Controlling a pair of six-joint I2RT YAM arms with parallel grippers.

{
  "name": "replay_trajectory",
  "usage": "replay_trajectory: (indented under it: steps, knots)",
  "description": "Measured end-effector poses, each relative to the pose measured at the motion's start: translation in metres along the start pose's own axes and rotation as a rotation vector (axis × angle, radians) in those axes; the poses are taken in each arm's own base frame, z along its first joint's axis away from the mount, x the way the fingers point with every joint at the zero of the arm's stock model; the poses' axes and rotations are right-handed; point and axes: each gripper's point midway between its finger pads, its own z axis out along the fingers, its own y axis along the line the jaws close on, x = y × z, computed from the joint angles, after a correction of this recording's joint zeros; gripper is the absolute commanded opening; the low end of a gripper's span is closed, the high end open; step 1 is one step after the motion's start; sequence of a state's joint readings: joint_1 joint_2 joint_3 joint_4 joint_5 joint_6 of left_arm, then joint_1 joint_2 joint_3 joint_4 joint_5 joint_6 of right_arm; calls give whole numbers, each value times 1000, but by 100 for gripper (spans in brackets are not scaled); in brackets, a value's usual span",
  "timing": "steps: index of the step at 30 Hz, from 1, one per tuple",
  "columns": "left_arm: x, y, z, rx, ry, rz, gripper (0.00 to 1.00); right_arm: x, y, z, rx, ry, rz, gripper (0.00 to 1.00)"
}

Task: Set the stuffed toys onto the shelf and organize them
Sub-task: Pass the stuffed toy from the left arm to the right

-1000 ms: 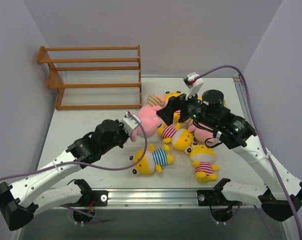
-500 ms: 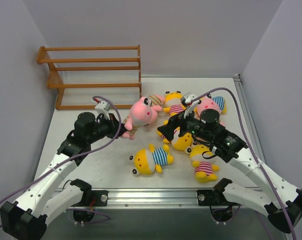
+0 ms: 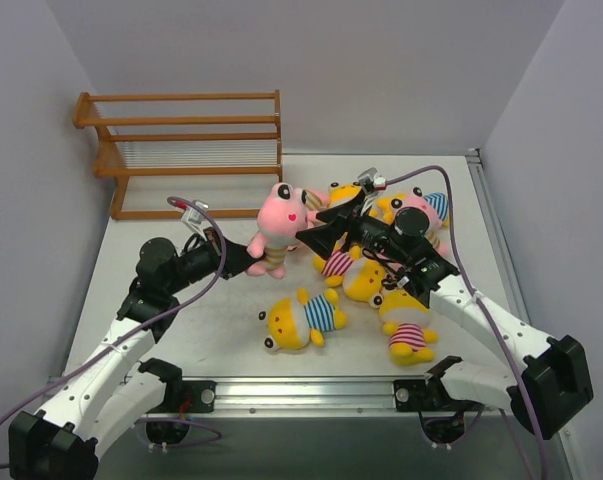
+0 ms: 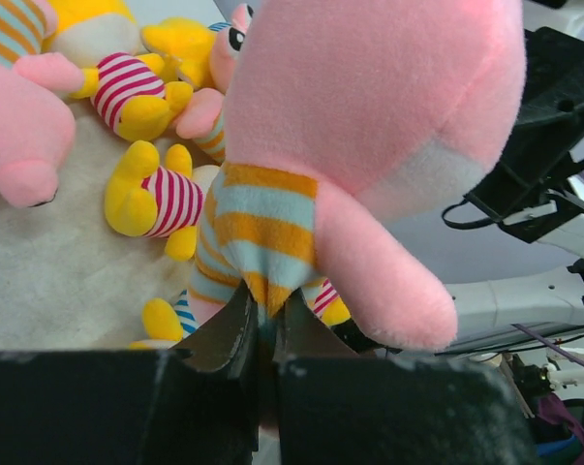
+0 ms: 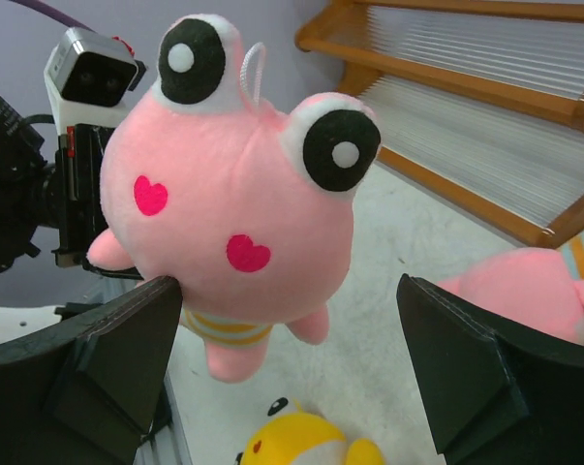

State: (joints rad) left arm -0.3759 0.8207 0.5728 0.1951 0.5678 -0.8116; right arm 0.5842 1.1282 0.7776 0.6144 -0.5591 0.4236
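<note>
Pink toy (image 3: 278, 222) seems soft and light; our left tool (image 4: 262, 334) pinches its shirt hem. Our right tool (image 3: 319, 230) gapes, empty.

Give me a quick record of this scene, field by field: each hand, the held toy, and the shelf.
left hand: shut on the pink toy, pinching its striped shirt
right hand: open, pointed at the pink toy
pink toy: held upright above the table
shelf: back left, no toys on it
other toys: lying on the table, right of centre
</note>
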Motion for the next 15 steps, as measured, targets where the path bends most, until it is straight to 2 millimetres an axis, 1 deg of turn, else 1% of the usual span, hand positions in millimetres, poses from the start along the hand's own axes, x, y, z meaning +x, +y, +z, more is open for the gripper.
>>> replay_trajectory:
  steps: [2, 5, 9, 11, 12, 14, 15]
  knots:
    - [1, -2, 0, 21, -2, -13, 2, 1, -3, 3, -26, -14, 35, 97]
    - [2, -4, 0, 38, -1, -33, 2, 3, -2, 8, -75, -23, 77, 97]
    - [0, -11, 0, 65, -5, -33, 2, -4, 12, 11, -168, -44, 94, 96]
    - [-1, -13, 0, 79, -7, -27, 2, -5, 19, 11, -210, -47, 98, 94]
    - [-2, -14, 0, 86, -5, -26, 2, -6, 22, 11, -229, -48, 98, 93]
    - [-1, -14, 2, 94, 1, -26, 2, -5, 26, 12, -260, -44, 106, 86]
    - [0, -14, 3, 95, 5, -29, 3, -4, 28, 12, -272, -42, 108, 76]
